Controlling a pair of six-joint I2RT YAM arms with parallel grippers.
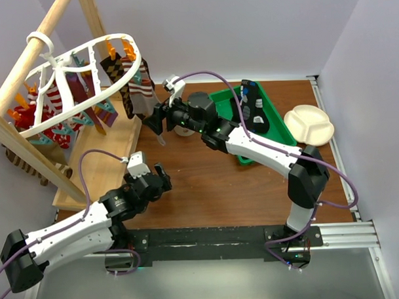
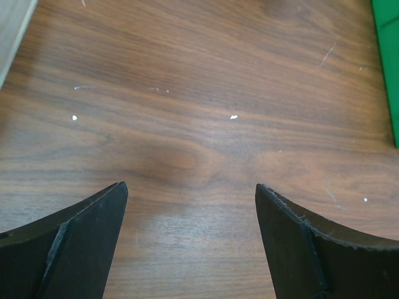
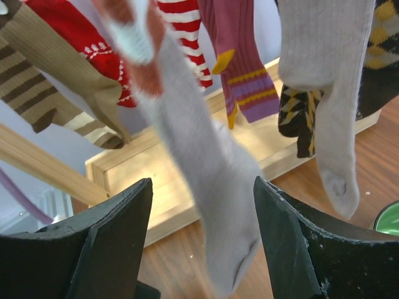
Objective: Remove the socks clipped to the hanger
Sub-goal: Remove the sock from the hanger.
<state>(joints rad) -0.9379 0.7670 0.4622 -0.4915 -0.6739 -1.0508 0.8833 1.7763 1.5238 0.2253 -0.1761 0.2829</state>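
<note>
– Right claw [image 3: 202, 182] stands wide open in its own wrist view. A pale grey sock [image 3: 212, 187] hangs down between the two fingers [image 3: 118, 230], blurred, and I cannot tell whether it touches either of them

– Does the overhead camera show that too?

– Not the jaws, they are too small there. It does show where the claw is: reached out to the near right end of the hanger [image 1: 86, 104], just below the socks [image 1: 140, 92] clipped along the rim

– And the other arm?

– Left claw [image 2: 190, 185] is open as well, holding nothing, low over bare table [image 2: 199, 93]. Its camera catches only wood grain, a sliver of the green tray [image 2: 389, 62] and a pale edge at the upper left. The socks do not appear in that view

– How does the hanger lie?

– It is a white oval, tilted, hooked over the wooden pole [image 1: 32, 60]. From above, its long axis runs from lower left to upper right

– And the socks themselves?

– They hang lengthwise, cuffs up at the clips, toes down. Only the right wrist view shows them close. The grey one between the fingers slants from upper left to lower right, toe lowest. A second grey sock [image 3: 330, 106] drops straight at the right, a purple sock [image 3: 240, 62] hangs between the two, and a red-and-white striped sock [image 3: 184, 25] is just left of it. The wooden base [image 3: 156, 180] is behind them

– Anything else on the table?

– A cream plate [image 1: 309, 125] beside the tray, seen only from above
</note>
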